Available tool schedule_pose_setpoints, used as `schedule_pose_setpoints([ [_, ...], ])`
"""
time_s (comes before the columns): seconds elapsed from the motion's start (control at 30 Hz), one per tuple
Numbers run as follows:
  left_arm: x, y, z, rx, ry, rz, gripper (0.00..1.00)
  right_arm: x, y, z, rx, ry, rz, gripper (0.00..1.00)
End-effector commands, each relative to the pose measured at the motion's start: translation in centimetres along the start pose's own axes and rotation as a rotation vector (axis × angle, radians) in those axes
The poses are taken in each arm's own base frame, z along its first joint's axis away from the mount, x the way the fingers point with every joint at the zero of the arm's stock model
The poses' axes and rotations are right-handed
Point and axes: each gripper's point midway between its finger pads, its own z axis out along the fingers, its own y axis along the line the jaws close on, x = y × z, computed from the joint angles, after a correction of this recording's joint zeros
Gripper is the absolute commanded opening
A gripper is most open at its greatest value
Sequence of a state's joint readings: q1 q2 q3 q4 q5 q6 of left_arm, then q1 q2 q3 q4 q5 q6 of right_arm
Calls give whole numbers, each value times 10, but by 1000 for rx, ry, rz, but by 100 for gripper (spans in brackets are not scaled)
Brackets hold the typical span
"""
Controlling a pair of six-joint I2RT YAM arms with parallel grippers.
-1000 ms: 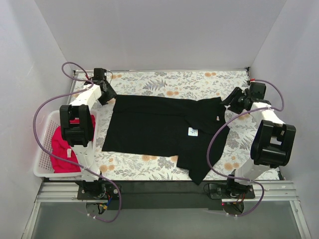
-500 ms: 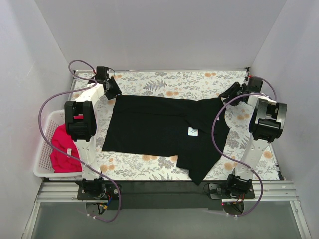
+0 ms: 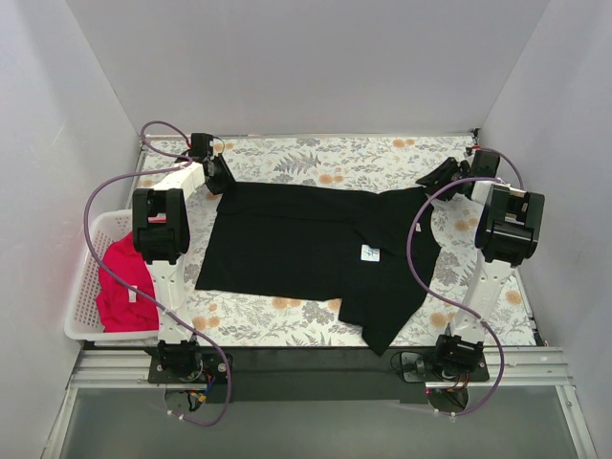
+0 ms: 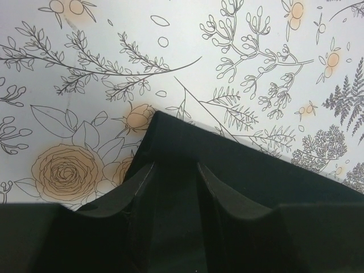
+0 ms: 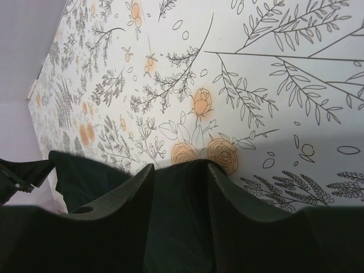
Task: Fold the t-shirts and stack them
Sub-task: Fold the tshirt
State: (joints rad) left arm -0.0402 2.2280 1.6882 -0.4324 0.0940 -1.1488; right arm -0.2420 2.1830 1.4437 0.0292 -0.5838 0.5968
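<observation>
Mid-bench: plain black cloth t-shirt (image 3: pixel 316 244) spread flat, small white label (image 3: pixel 371 253) showing. Under it, floral-print bench (image 3: pixel 335 158); bare white walls (image 3: pixel 306 67) on three sides. At shirt's far left corner, left gripper (image 3: pixel 216 177), fingers apart, straddling cloth. At far right corner, right gripper (image 3: pixel 433 180), fingers likewise apart over cloth. Bright red-pink t-shirt (image 3: pixel 120 287) heaped in white plastic lattice basket (image 3: pixel 81 330), bench's left edge.

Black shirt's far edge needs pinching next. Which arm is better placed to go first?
Probably left. The left gripper has its fingers astride the black t-shirt corner, with cloth reaching past the tips. The right gripper has its tips only at the cloth's edge.
</observation>
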Motion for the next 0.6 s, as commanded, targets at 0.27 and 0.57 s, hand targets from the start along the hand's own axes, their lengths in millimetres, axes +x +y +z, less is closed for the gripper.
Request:
schedule_pose_setpoints([
  [0.27, 14, 18, 9, -83, 23, -11, 27, -6, 3, 7, -48, -13, 17, 26],
  [0.57, 28, 57, 9, -232, 69, -107, 19, -27, 5, -30, 9, -138, -18, 1],
])
